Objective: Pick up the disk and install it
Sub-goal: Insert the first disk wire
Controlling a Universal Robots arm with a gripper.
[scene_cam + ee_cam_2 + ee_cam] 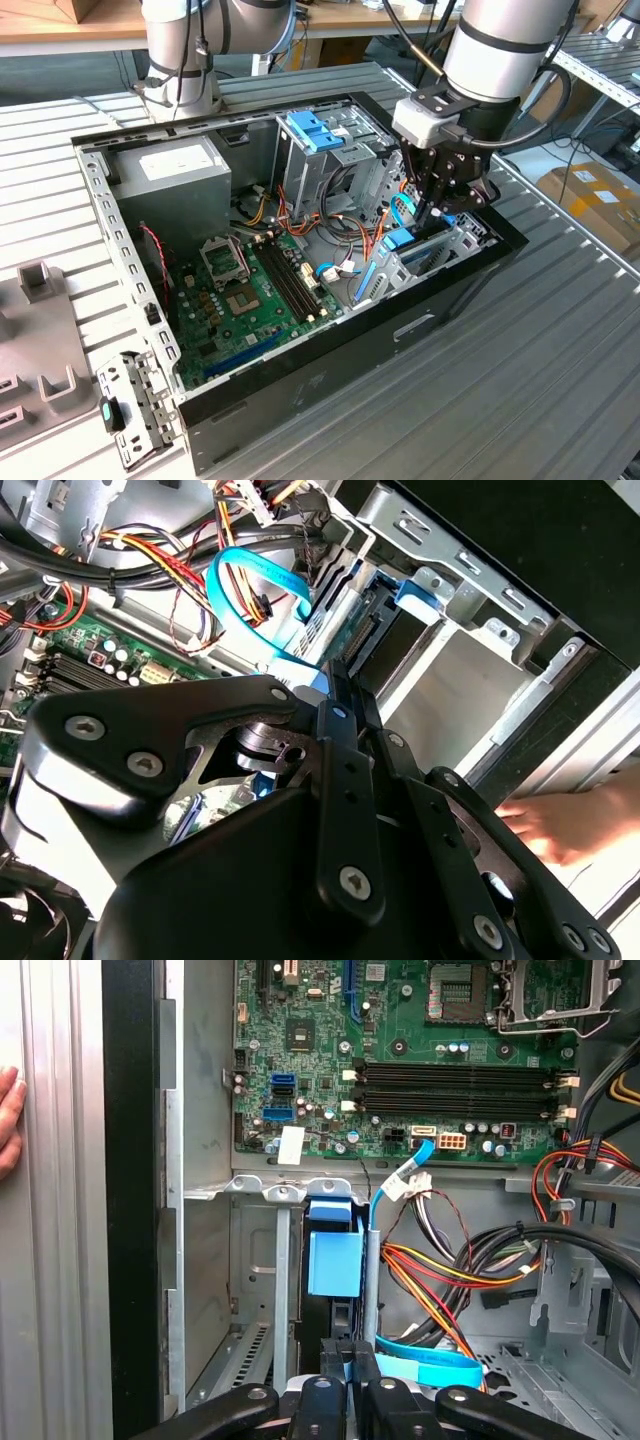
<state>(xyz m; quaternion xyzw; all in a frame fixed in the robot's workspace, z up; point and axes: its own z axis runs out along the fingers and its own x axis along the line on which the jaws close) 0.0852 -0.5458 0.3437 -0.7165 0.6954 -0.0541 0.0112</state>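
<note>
The disk (400,240) stands on edge in the metal bay at the front corner of the open computer case (330,350), towards the exterior view's right. Its light-blue carrier (334,1260) and dark body show in the first wrist view, running down into the bay. My gripper (437,212) hangs straight above that bay. In both wrist views its black fingers (330,1360) are drawn close together on the disk's upper edge, with a strip of light blue between them. In the second wrist view my gripper (335,670) meets the disk (372,630) beside a blue flat cable.
A motherboard (250,290), power supply (180,170) and tall drive cage with a blue bracket (315,130) fill the case. Bundled wires and a blue flat cable (430,1365) crowd the bay. A person's hand (560,820) rests outside the case wall. Grey fixtures (40,330) lie at the exterior view's left.
</note>
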